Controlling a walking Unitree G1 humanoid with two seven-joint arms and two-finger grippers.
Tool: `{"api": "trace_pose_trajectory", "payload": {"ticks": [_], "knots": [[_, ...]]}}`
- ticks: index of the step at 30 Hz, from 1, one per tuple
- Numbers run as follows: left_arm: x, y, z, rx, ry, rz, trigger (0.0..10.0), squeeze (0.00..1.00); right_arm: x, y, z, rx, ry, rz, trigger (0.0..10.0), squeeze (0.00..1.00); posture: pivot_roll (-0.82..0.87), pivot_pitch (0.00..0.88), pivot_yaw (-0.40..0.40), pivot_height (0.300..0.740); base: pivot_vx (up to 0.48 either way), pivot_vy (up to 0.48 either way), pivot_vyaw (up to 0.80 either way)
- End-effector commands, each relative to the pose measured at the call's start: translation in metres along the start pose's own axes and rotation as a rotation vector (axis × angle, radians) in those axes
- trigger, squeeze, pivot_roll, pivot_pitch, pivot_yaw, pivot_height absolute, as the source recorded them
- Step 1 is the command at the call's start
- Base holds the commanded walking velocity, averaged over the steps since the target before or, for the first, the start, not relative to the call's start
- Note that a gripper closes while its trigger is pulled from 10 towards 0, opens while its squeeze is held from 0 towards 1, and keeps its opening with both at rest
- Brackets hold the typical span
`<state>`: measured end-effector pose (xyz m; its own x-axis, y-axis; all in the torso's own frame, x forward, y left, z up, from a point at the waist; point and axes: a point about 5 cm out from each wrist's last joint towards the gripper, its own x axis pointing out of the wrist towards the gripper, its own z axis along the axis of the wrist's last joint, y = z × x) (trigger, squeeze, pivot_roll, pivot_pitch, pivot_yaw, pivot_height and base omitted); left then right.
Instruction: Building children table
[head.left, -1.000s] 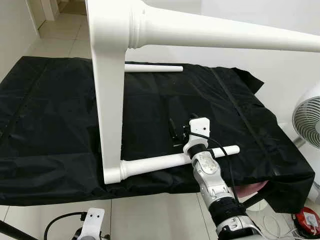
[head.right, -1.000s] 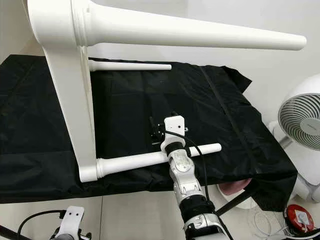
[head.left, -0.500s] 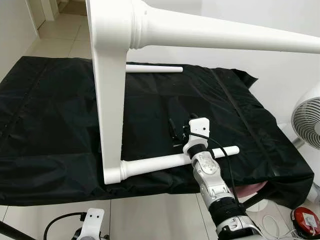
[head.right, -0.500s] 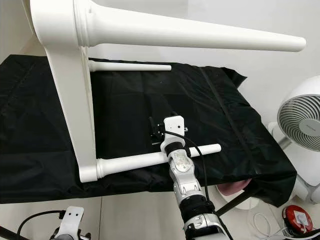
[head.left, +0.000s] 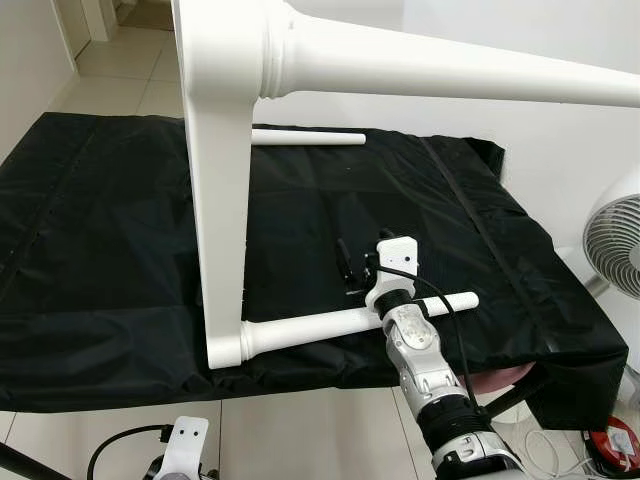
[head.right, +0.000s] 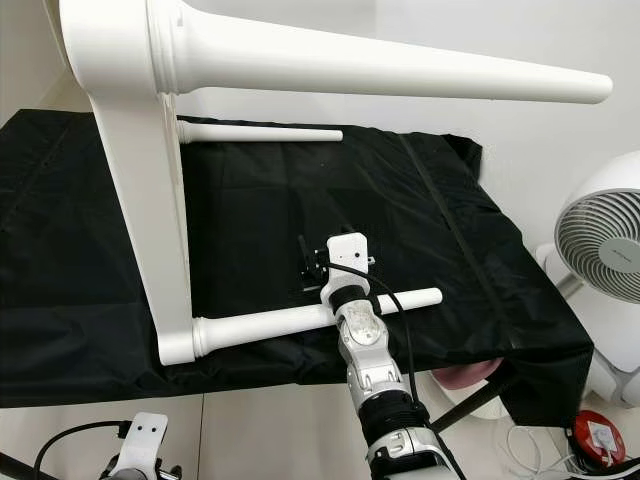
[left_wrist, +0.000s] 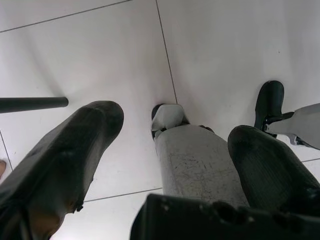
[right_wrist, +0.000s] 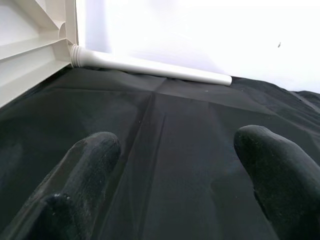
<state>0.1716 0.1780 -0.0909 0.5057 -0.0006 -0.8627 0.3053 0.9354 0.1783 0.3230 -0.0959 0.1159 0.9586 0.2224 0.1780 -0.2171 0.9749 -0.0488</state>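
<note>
A white children's table lies on its side on a black cloth (head.left: 100, 230). Its tabletop (head.left: 220, 200) stands on edge and its legs point right. The near leg (head.left: 320, 328) rests on the cloth, the far leg (head.left: 305, 137) lies at the back, and an upper leg (head.left: 450, 75) juts out overhead. My right arm reaches over the near leg. My right gripper (head.left: 347, 265) hovers open just past it, low over the bare cloth (right_wrist: 175, 115), holding nothing. My left gripper (left_wrist: 172, 130) hangs open beside my own leg (left_wrist: 195, 165), over the tiled floor.
A white fan (head.left: 612, 240) stands on the floor at the right, next to the cloth's corner. A red object (head.right: 598, 437) and a cable lie below it. Something pink (head.right: 465, 377) shows under the cloth's front edge. A black pole (left_wrist: 32, 103) crosses the floor by my left side.
The cloth's far right corner has shifted slightly. Both grippers and the table hold still.
</note>
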Motion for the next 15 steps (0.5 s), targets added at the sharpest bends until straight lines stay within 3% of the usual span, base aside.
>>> {"api": "trace_pose_trajectory", "payload": {"ticks": [1,15], "knots": [[-0.0011,-0.0029,-0.0108,0.006,0.046,0.064,10.0,0.0,0.0023,-0.0027,0.0019,-0.005,-0.011,-0.005,10.0,0.0,0.08,0.0,-0.121,0.74,0.0,0.0,0.0],[-0.0003,-0.0022,-0.0059,0.02,0.036,0.062,10.0,0.0,0.0048,-0.0027,0.0029,-0.011,-0.017,0.005,10.0,0.0,0.08,0.0,-0.124,0.74,0.0,0.0,0.0]]}}
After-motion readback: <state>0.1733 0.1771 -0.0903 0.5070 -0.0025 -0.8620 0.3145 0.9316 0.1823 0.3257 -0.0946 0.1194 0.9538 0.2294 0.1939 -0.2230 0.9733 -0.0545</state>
